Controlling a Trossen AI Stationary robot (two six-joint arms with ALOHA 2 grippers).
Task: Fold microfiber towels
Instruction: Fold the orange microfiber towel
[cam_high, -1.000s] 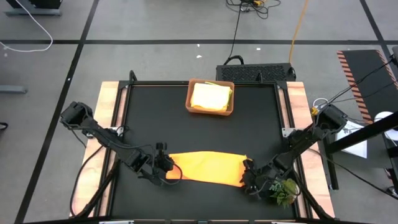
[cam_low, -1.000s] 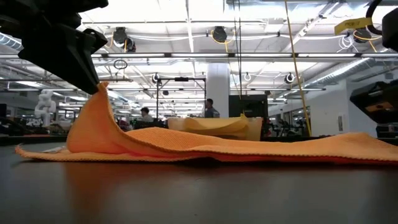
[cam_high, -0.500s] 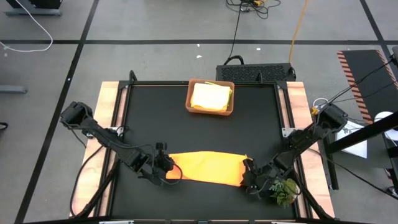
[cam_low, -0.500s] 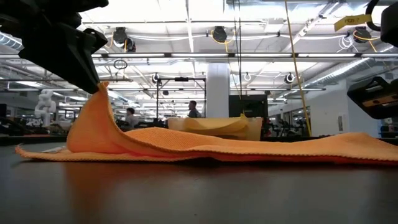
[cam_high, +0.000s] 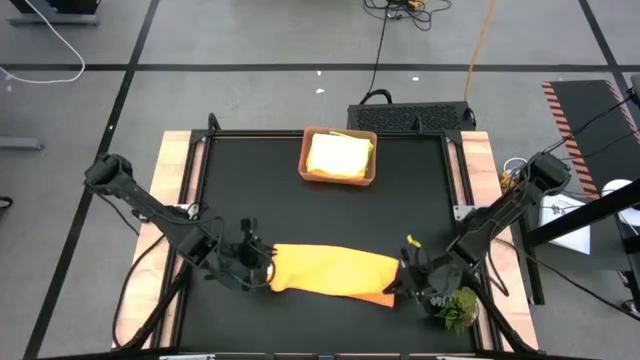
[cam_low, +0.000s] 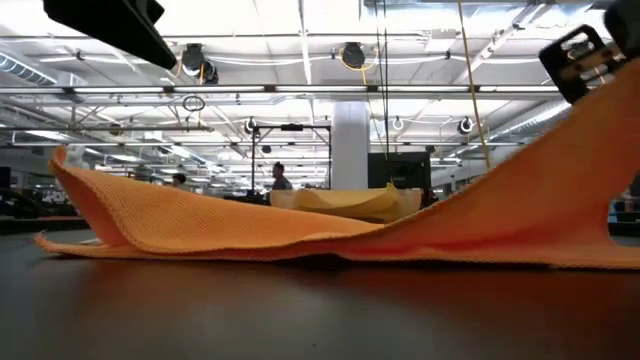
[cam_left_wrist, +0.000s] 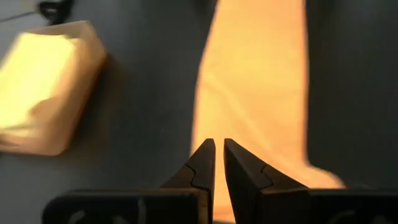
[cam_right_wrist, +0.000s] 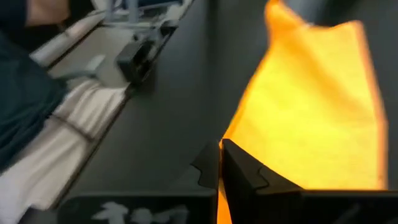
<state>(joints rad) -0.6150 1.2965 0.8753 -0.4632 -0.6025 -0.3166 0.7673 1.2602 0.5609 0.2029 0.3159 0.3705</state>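
Held by the right tool only, the orange towel (cam_high: 335, 272) stretches across the near part of the black desk (cam_high: 260, 200). The left tool (cam_high: 262, 272) is empty above its left end and the right tool (cam_high: 400, 283) is clamped on its right end, that end lifted, the rest sagging onto the desk. A brown tray (cam_high: 339, 157) with yellow towels (cam_high: 338, 155) sits at the far edge, a plant sprig (cam_high: 457, 308) by the right tool. Behind is a big lit workshop.

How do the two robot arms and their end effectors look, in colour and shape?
Both arms are black and jointed, with thin dark cables running alongside. The left end effector and the right end effector each have two dark, tapered fingers with notched inner edges, mounted on a black crossbar.
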